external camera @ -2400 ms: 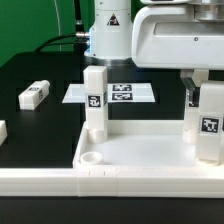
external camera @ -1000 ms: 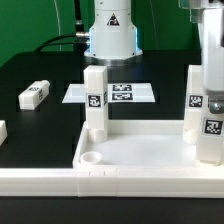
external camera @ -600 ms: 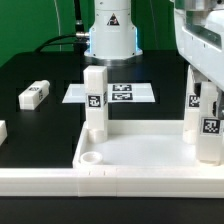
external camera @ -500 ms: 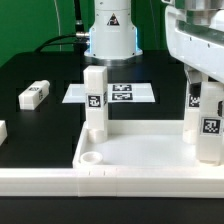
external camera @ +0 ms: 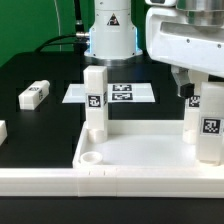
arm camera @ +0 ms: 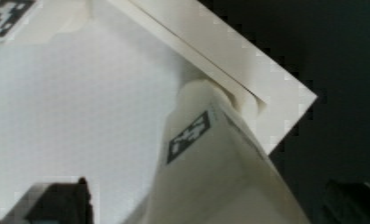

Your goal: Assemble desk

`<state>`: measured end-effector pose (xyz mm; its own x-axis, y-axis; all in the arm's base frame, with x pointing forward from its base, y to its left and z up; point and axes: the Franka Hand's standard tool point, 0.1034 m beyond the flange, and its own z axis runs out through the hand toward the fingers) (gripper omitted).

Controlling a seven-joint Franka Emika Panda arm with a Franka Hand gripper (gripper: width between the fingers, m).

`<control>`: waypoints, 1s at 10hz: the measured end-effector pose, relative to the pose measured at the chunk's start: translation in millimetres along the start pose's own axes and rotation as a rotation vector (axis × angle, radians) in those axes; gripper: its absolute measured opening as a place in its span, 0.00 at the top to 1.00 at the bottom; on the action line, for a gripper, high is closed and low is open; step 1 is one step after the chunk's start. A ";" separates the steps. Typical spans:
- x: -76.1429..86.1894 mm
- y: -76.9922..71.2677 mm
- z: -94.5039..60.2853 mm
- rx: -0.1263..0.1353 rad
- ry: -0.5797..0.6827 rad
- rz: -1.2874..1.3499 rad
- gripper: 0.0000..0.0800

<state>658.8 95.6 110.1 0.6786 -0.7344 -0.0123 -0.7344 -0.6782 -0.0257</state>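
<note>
The white tabletop [external camera: 140, 150] lies rim up at the front. Three tagged white legs stand in it: one at the back left corner [external camera: 95, 100], one at the back right [external camera: 194, 112], one in front of that [external camera: 211, 128]. My gripper [external camera: 193, 90] hangs over the front right leg, with a dark finger [external camera: 183, 88] beside its top. In the wrist view the leg [arm camera: 208, 150] rises between my fingertips [arm camera: 57, 200] with a gap on each side. The gripper [arm camera: 203, 205] is open around the leg. The tabletop floor [arm camera: 75, 100] shows below.
A loose leg [external camera: 35, 95] lies on the black table at the exterior view's left, and another [external camera: 2, 128] at the left edge. The marker board [external camera: 115, 93] lies behind the tabletop. An unfilled corner socket [external camera: 92, 157] is at front left. The robot base [external camera: 110, 35] stands behind.
The gripper has opened over the front right leg. That leg has turned; the other legs and tabletop have not moved.
</note>
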 end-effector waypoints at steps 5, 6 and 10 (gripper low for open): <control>-7.4 -5.9 -0.2 -0.010 0.022 -0.422 0.19; -6.8 -6.7 -1.6 -0.014 0.027 -0.490 0.19; -4.8 -6.8 -2.1 -0.018 0.031 -0.594 0.33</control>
<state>660.5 103.6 112.4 0.9731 -0.2287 0.0279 -0.2288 -0.9735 -0.0023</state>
